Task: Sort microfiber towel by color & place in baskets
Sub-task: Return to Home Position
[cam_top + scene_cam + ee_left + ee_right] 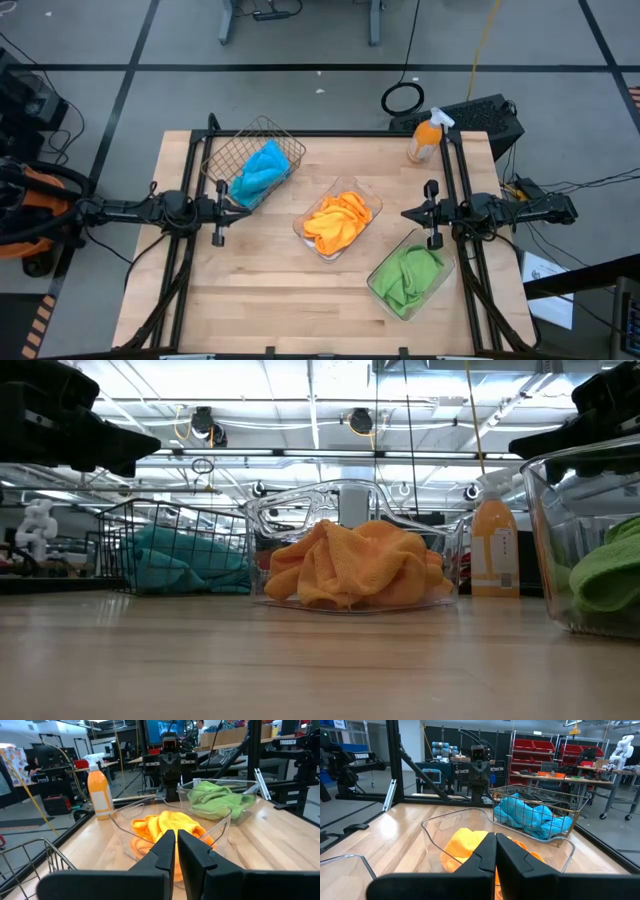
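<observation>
Bright blue towels [262,172] lie bunched inside the dark wire-mesh basket [225,150] at the table's far left. Orange towels [337,222] fill the clear tray [372,207] in the middle. Lime green towels [408,276] sit in the second clear tray [385,296] at the near right. My left gripper [244,206] hangs shut above the table's left side, just near of the wire basket, touching nothing. My right gripper [408,213] hangs shut above the right side, just beyond the green towels' tray, also touching nothing. Each wrist view shows its own fingers closed together [176,851] [495,854].
An orange spray bottle [426,137] with a white nozzle stands at the table's far right corner. Black frame rails [330,132] run along the far edge and both sides. Bare wood [280,300] lies along the near edge of the table.
</observation>
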